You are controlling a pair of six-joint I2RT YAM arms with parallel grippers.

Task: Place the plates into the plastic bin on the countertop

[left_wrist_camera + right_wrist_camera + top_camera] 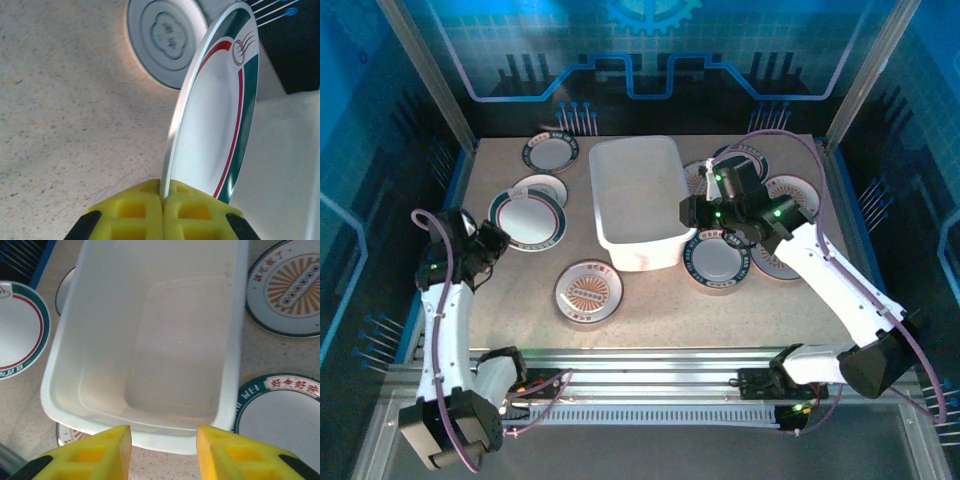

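The plastic bin (635, 200) stands mid-countertop (520, 330), and its inside (150, 340) holds nothing. My left gripper (492, 240) (163, 200) is shut on the rim of a white plate with a green and red band (527, 220) (215, 115), left of the bin. My right gripper (688, 212) (164, 447) is open over the bin's right rim (235, 355), with nothing between its fingers. Other plates lie around: a green-rimmed one (717, 262) (285, 415), orange-patterned ones (588, 290) (290, 290), a small one (538, 188) (165, 40) and one at the back (551, 153).
More plates (790, 195) are spread out under my right arm, right of the bin. Blue walls and metal rails frame the countertop on all sides. Bare tabletop lies in front of the bin, either side of the orange plate.
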